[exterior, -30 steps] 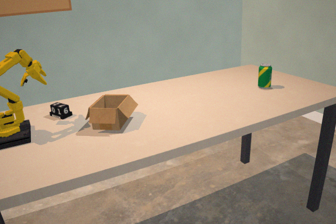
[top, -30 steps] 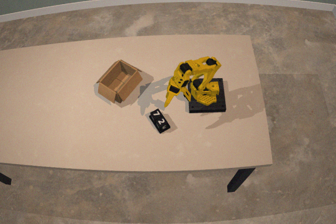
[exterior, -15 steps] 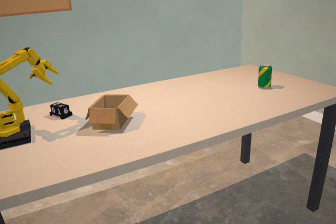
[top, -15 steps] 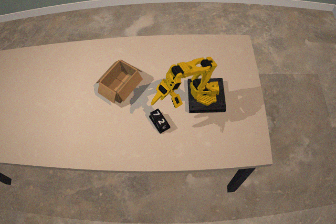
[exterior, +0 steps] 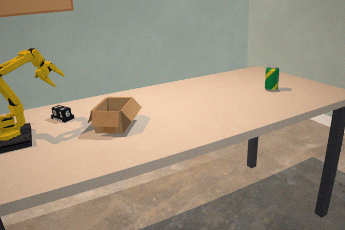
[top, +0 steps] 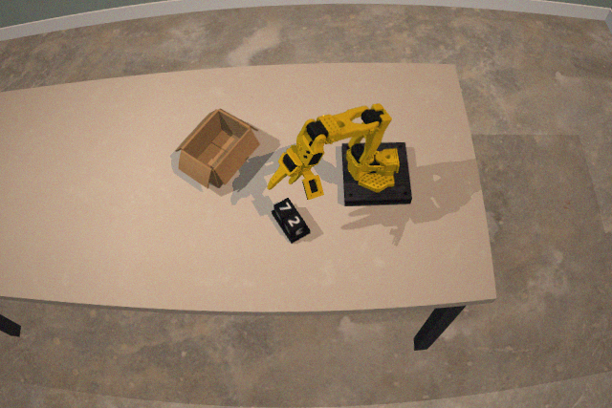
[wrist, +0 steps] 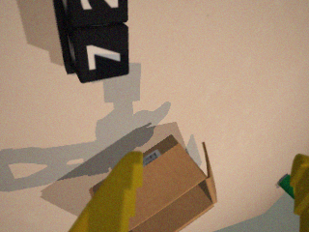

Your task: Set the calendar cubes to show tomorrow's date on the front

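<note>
The black calendar tray (top: 279,224) (exterior: 63,119) (wrist: 63,43) stands on the table. Two black cubes sit side by side in it, looking flat. In the exterior view the front reads 01, both digits upright, above a pale label too small to read. The cube with 0 in front (exterior: 54,112) has 2 on top. The cube with 1 in front (top: 284,206) (exterior: 60,115) (wrist: 103,60) has 7 on top and 6 on its outer end. My gripper (top: 281,184) (exterior: 59,81) (wrist: 217,156) is part open and empty, high above the table, towards the box side of the tray.
An open cardboard box (top: 237,162) (exterior: 105,118) (wrist: 169,179) stands beyond the tray, with its flaps spread. The black arm base (top: 378,196) (exterior: 16,142) is on the tray's other side. A green can (exterior: 271,78) (wrist: 286,185) stands far along the table.
</note>
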`<state>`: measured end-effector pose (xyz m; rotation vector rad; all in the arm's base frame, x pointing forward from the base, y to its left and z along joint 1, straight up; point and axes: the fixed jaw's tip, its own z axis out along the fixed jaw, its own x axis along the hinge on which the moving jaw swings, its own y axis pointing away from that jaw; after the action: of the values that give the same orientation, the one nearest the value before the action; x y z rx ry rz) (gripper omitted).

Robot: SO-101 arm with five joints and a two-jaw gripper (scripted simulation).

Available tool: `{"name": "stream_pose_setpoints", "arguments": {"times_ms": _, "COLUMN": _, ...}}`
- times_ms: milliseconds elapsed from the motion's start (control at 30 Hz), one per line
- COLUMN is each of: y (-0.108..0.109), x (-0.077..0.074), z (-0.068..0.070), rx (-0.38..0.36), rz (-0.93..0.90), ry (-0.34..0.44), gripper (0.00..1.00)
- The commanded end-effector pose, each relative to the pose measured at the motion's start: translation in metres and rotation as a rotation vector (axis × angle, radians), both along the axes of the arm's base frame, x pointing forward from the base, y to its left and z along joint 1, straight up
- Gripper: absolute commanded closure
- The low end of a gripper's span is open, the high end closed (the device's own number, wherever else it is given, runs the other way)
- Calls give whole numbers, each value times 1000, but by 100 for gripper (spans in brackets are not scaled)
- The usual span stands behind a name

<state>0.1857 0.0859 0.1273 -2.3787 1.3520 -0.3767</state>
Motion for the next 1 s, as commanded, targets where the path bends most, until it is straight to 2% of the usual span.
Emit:
{"name": "stream_pose_setpoints", "arguments": {"times_ms": 0, "y": 0, "x": 4, "z": 1, "rx": 10, "rz": -21, "ry": -6, "gripper": 65}}
{"name": "stream_pose_setpoints", "arguments": {"times_ms": 167, "y": 0, "x": 4, "z": 1, "rx": 9, "rz": -21, "ry": -2, "gripper": 65}}
{"name": "stream_pose_setpoints", "arguments": {"times_ms": 300, "y": 0, "x": 4, "z": -6, "rx": -8, "rz": -21, "ry": 34, "gripper": 65}}
{"name": "stream_pose_setpoints", "arguments": {"times_ms": 567, "y": -2, "x": 1, "z": -43, "rx": -96, "rz": -21, "ry": 220, "gripper": 65}}
{"name": "stream_pose_setpoints", "arguments": {"times_ms": 633, "y": -2, "x": 1, "z": -43, "rx": -96, "rz": -21, "ry": 220, "gripper": 65}}
{"name": "stream_pose_setpoints", "arguments": {"times_ms": 800, "y": -4, "x": -6, "z": -68, "rx": -158, "rz": -22, "ry": 352, "gripper": 65}}
{"name": "stream_pose_setpoints", "arguments": {"times_ms": 967, "y": -7, "x": -11, "z": -82, "rx": -195, "rz": -22, "ry": 431, "gripper": 65}}
